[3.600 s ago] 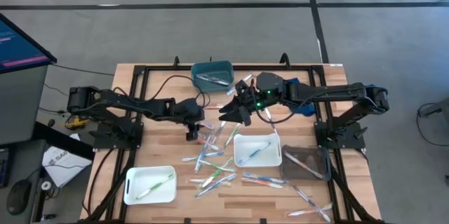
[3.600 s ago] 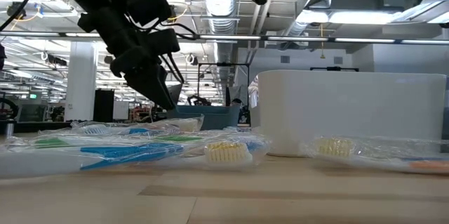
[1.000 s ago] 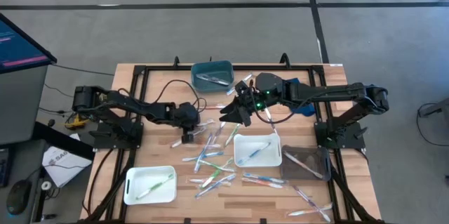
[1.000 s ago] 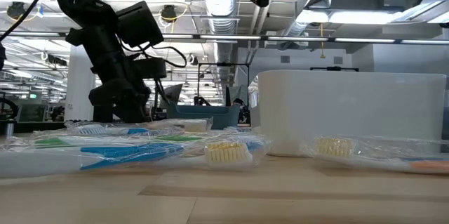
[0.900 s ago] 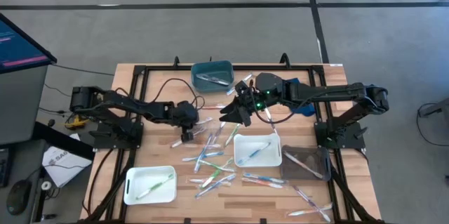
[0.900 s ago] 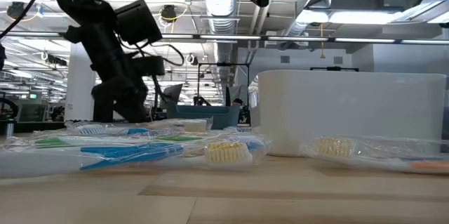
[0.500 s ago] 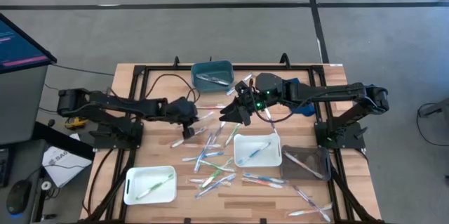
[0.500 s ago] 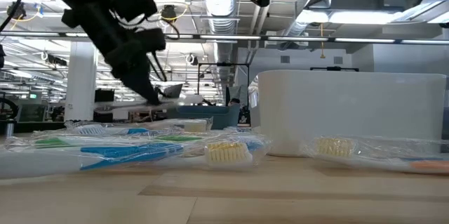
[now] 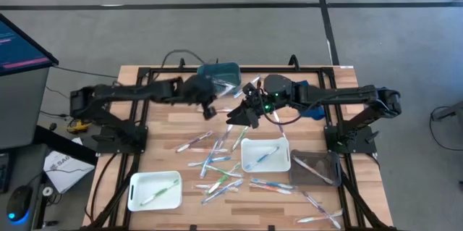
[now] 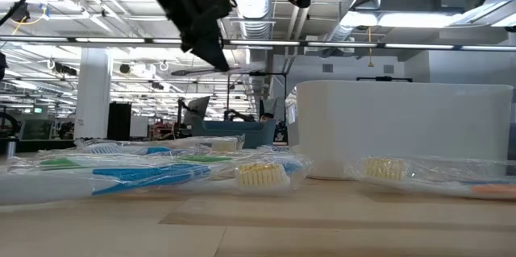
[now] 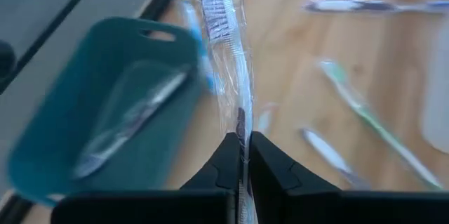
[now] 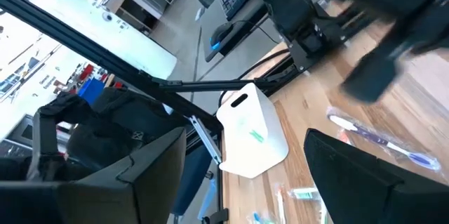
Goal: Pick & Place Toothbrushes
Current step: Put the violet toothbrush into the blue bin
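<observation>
The left gripper (image 11: 242, 155), clamped on a wrapped toothbrush (image 11: 231, 62), nears the teal bin (image 11: 84, 126) just ahead; release only once squarely over it. The right gripper (image 9: 244, 115) waits wide.

left arm stretched across the table's far side, raised well off the surface; left gripper (image 9: 210, 108) pinched tight, fingers (image 11: 228, 164) together. right arm reaches in from the right, right gripper (image 9: 242, 115) hanging mid-table, fingers (image 12: 358, 175) spread wide.
</observation>
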